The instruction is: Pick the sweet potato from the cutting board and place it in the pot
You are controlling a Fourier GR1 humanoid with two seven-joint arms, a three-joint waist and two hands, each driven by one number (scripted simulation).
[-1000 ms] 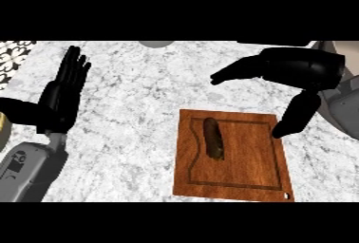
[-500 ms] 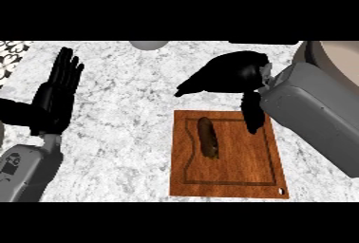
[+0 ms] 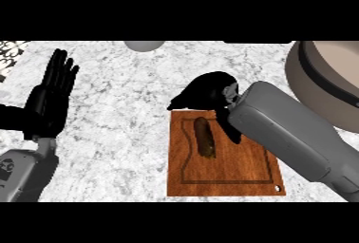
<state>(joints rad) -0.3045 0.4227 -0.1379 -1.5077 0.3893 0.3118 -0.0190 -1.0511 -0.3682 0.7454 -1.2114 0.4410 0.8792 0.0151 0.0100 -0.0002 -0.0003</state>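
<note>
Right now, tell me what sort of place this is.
Most likely a kitchen counter: a marbled worktop, a wooden cutting board with a sweet potato on it, and a large pot at the right edge.

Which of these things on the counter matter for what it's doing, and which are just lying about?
Part of the job:
sweet potato, lying on the cutting board
pot, at the right edge
right hand, over the board's far end

Lying about:
left hand, resting open at the left
grey round object at the far edge, mostly cut off
</note>
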